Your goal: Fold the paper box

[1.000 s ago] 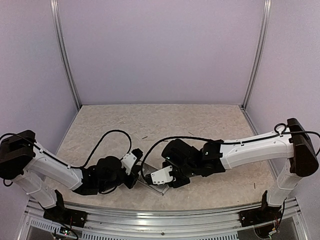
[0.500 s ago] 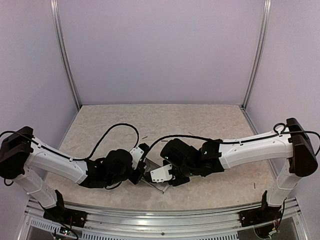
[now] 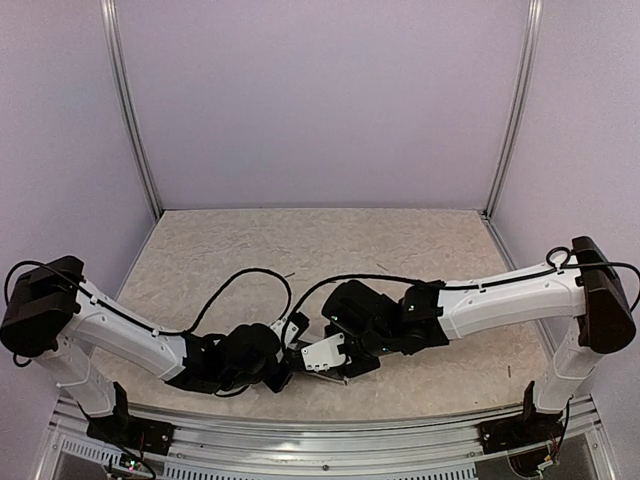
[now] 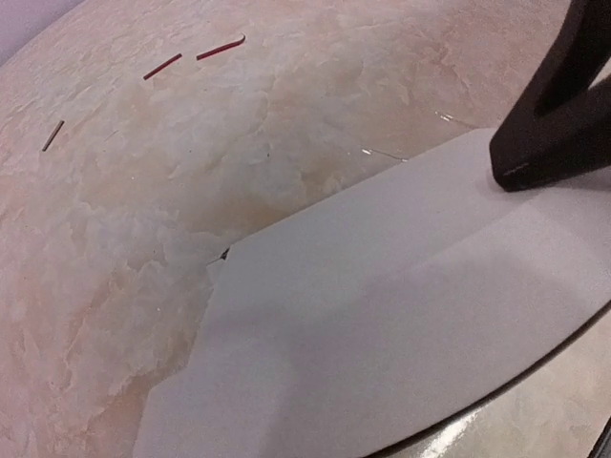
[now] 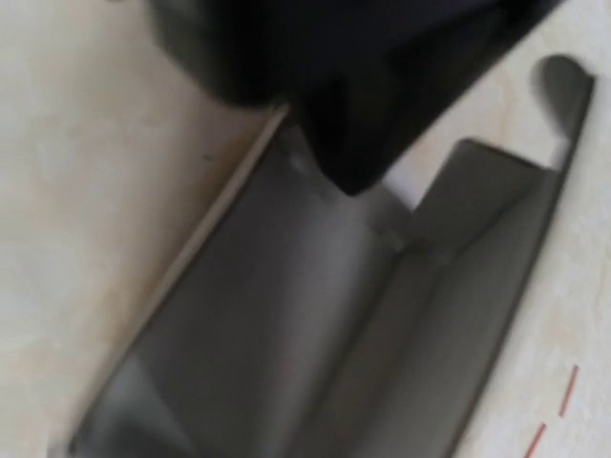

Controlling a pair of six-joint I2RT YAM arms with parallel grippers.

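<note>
Beige marbled tabletop (image 3: 420, 250), lilac walls (image 3: 320, 100) — you've got the paper box (image 4: 382, 315) at 6 o'clock; left gripper (image 3: 289, 353) pinched closed, right gripper (image 3: 337, 368) — can't tell.

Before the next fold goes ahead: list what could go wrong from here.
1. The left hand and right hand crowd together over the box; they could collide.
2. A dark finger sits on just one edge of the box, so it may slide or crease off its fold line.
3. The raised flap below the right hand could get crushed.
</note>
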